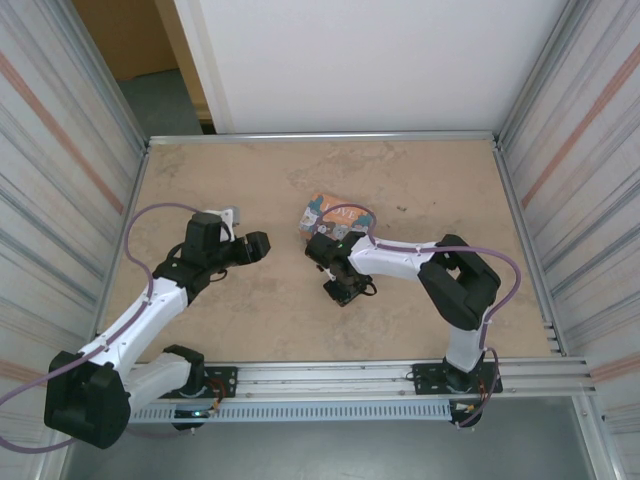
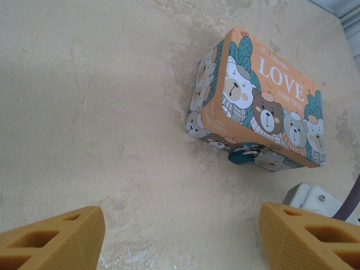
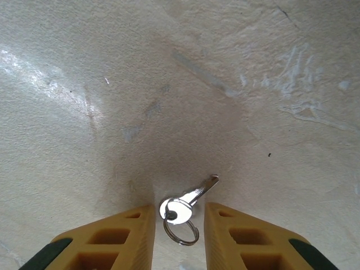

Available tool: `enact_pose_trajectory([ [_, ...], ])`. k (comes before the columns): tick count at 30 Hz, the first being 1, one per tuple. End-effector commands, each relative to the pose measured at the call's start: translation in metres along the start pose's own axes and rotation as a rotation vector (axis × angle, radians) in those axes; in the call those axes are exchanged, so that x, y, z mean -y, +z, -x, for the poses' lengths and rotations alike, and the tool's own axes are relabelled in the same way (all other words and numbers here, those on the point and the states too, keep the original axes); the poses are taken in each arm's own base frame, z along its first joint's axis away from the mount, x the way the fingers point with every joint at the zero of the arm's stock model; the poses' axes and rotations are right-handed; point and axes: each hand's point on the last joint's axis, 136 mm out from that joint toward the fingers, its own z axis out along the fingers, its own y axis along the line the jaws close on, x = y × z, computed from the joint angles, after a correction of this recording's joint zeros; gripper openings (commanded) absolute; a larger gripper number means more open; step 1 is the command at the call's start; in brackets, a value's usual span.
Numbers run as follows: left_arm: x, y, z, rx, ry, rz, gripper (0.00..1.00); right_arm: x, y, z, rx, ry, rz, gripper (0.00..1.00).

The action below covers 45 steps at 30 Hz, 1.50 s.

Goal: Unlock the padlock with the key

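A small silver key (image 3: 188, 201) with a split ring lies flat on the table, its blade pointing up and right. My right gripper (image 3: 179, 211) stands open low over it, one yellow finger on each side of the key's head and neither touching it. In the top view the right gripper (image 1: 345, 288) is just in front of an orange teddy-bear tin (image 1: 325, 213). A small teal padlock (image 2: 247, 153) with a silver shackle hangs at the front of the tin (image 2: 264, 95). My left gripper (image 2: 181, 225) is open and empty, a little short of the tin, and it (image 1: 255, 247) lies to the tin's left.
The beige tabletop (image 1: 250, 320) is walled by metal panels left and right, with a rail along the near edge (image 1: 380, 375). A white link of the right arm (image 2: 315, 199) with its purple cable sits close to the tin's near right corner.
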Motion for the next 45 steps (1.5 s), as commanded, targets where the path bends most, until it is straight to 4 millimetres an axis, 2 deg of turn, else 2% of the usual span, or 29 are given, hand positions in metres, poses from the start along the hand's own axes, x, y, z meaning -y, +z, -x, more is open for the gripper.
enact_pose_trajectory([
  [1, -0.005, -0.002, 0.001, 0.009, -0.010, 0.026, 0.73, -0.003, 0.003, -0.003, -0.027, -0.021, -0.003, 0.25],
  [8, -0.007, -0.003, -0.001, 0.007, -0.010, 0.030, 0.73, -0.002, 0.005, -0.007, -0.036, -0.011, -0.004, 0.16],
  [13, -0.006, -0.005, 0.000, 0.012, -0.012, 0.029, 0.73, 0.001, 0.001, -0.011, -0.023, -0.002, -0.005, 0.00],
  [19, -0.001, -0.014, 0.002, 0.026, -0.033, 0.001, 0.73, 0.009, -0.020, -0.006, 0.071, 0.028, 0.009, 0.00],
  [25, 0.015, -0.029, 0.002, 0.029, -0.085, -0.078, 0.74, 0.017, -0.061, 0.014, 0.263, 0.024, 0.059, 0.00],
  [30, 0.044, -0.044, 0.002, 0.005, -0.106, -0.219, 0.74, 0.014, -0.117, 0.033, 0.536, -0.098, 0.085, 0.00],
  [33, 0.062, -0.054, 0.005, -0.005, -0.094, -0.307, 0.73, 0.005, -0.153, 0.037, 0.715, -0.240, 0.078, 0.00],
  [35, 0.075, -0.060, 0.009, -0.011, -0.080, -0.367, 0.72, -0.004, -0.175, 0.035, 0.826, -0.355, 0.065, 0.00],
  [38, 0.094, -0.069, 0.012, -0.023, -0.049, -0.446, 0.71, -0.017, -0.197, 0.026, 0.945, -0.541, 0.033, 0.00],
  [41, 0.111, -0.075, 0.013, -0.041, -0.002, -0.504, 0.70, -0.027, -0.207, 0.012, 1.019, -0.740, -0.038, 0.00],
  [43, 0.123, -0.079, 0.013, -0.057, 0.027, -0.543, 0.70, -0.029, -0.207, 0.007, 1.030, -0.834, -0.100, 0.00],
  [45, 0.135, -0.083, 0.012, -0.072, 0.057, -0.584, 0.70, -0.029, -0.217, -0.001, 1.050, -0.887, -0.143, 0.00],
])
